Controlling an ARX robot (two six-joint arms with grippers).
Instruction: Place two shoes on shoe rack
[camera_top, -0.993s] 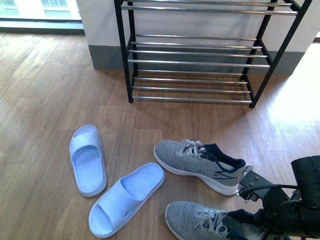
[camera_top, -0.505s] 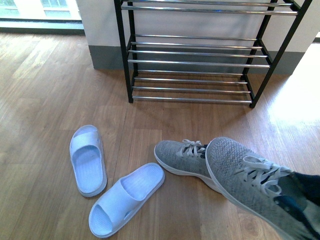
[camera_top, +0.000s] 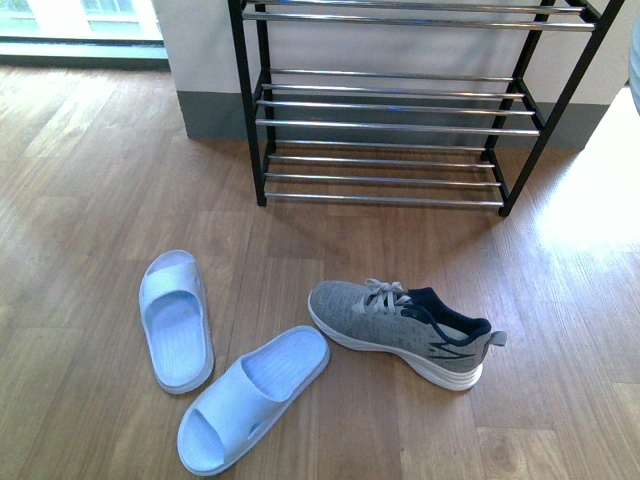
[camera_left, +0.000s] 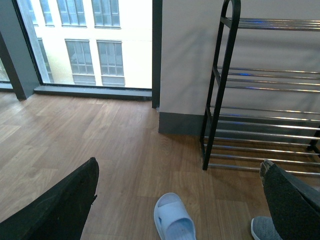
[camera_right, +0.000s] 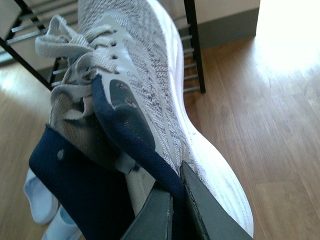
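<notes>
The left end effector (camera_left: 178, 169) is spread wide, with nothing between its dark fingers (camera_left: 65, 205). Its wrist view looks over the floor (camera_left: 100, 140) past a window (camera_left: 95, 45) to the rack (camera_left: 222, 85). One of the slippers (camera_left: 172, 222) lies beyond the open gap, and the toe of the floor shoe (camera_left: 262, 231) lies near one finger.

The front view alone gives the whole layout. The slippers (camera_top: 176, 320) lie on the floor (camera_top: 90, 200) ahead of the rack's left end. The floor shoe (camera_top: 400, 325) lies to their right, well short of the rack (camera_top: 385, 120), with its toe pointing left and its heel right. A dark mark on its side is too small to read. Neither arm shows there.

Only the right wrist view shows the held shoe (camera_right: 145, 65) clearly. The right end effector (camera_right: 176, 187) is clamped narrowly on its navy heel collar. The shoe is lifted off the floor (camera_right: 260, 125) with its toe pointing away toward the rack (camera_right: 192, 45). Its grey laces and white sole are in plain sight, and the slippers (camera_right: 40, 205) are visible below it.
</notes>
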